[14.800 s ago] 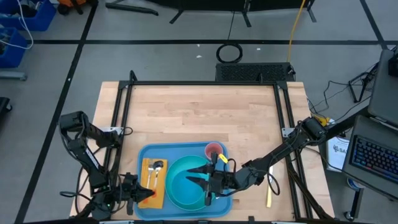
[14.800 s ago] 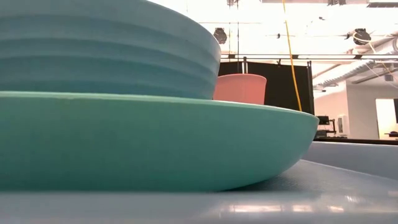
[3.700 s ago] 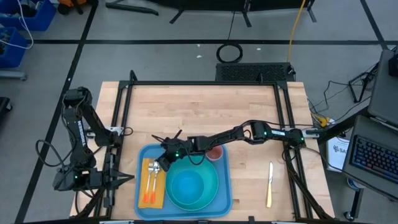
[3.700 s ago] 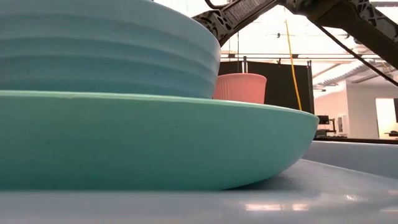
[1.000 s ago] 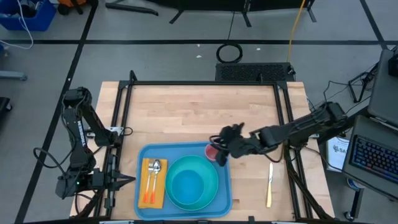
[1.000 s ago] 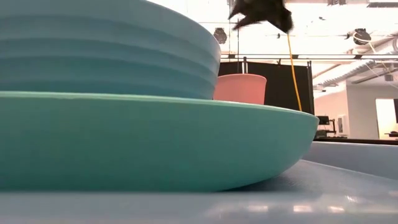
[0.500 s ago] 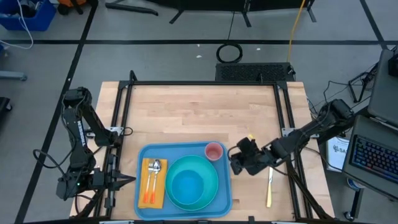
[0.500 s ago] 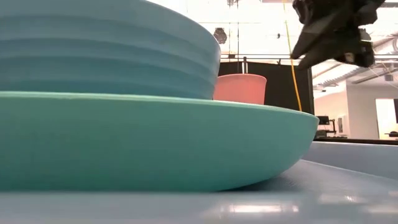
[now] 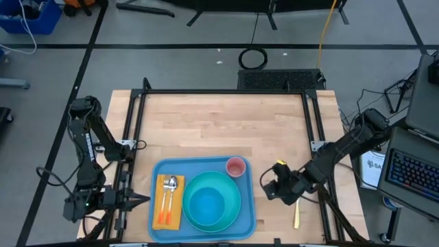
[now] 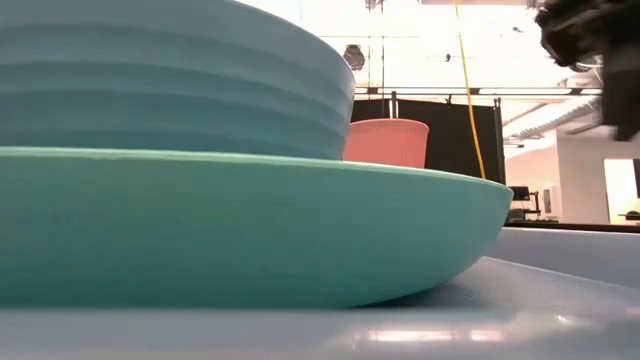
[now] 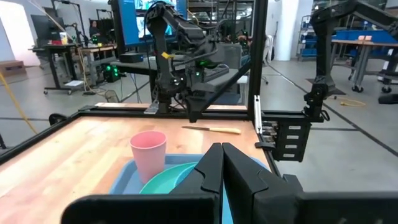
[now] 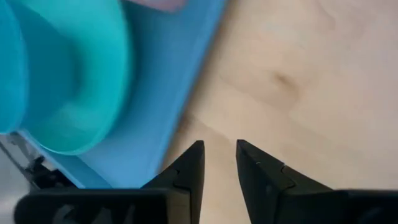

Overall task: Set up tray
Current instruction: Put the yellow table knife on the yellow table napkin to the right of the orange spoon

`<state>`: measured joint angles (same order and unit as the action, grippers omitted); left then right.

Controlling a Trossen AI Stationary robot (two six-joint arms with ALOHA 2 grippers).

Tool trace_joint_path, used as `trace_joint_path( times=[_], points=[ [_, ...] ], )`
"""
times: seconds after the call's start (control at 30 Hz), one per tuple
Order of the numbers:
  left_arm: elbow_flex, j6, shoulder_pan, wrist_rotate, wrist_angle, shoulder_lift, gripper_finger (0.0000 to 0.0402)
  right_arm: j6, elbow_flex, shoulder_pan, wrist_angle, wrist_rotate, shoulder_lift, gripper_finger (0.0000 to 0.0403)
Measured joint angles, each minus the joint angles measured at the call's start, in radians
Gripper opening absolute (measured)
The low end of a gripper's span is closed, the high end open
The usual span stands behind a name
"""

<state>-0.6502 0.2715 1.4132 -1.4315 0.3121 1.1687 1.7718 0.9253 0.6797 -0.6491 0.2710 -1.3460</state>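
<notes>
So your tray (image 9: 241, 221) is the big flat blue plastic rectangle, rounded corners, raised rim, sitting at the near edge of the table (image 9: 219, 123), a bit left of centre. On it you've got a teal plate (image 9: 231, 190) with a bowl (image 9: 206, 206) in the middle, a pink cup (image 9: 236, 167) upright in the far right corner, and a yellow-orange napkin (image 9: 160, 206) along the left side with a fork (image 9: 165, 195) and spoon (image 9: 173, 189) lying on it.

Just off the tray's right side your right gripper (image 9: 272, 189) hangs over bare wood. In the right wrist view its fingers (image 12: 188, 170) stand a little apart with nothing between them. A knife (image 9: 296, 215) lies on the table just past it, yellow handle toward the near edge.

Your left gripper (image 11: 222, 160) is held over the table's left side, by the tray's left edge, jaws pressed shut and empty, pointing across at the cup and tray
</notes>
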Motion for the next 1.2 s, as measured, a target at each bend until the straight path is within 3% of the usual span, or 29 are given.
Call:
trace_joint_path(
  times=[0.43, 0.67, 0.8, 1.2],
  points=[
    [0.0, 0.237, 0.0, 0.019, -0.153, 0.002, 0.001, 0.277, 0.0, 0.121, -0.114, -0.161, -0.054, 0.0025],
    [0.0, 0.309, 0.0, 0.024, -0.21, 0.003, 0.001, 0.425, 0.0, 0.175, -0.214, -0.316, -0.086, 0.0019],
    [0.0, 0.313, -0.006, 0.012, -0.215, 0.003, 0.001, 0.444, 0.0, 0.189, -0.224, -0.355, -0.104, 0.0042],
    [0.0, 0.317, -0.064, 0.117, -0.215, 0.003, 0.001, 0.493, 0.0, 0.194, -0.224, -0.362, -0.134, 0.0176]
  ],
)
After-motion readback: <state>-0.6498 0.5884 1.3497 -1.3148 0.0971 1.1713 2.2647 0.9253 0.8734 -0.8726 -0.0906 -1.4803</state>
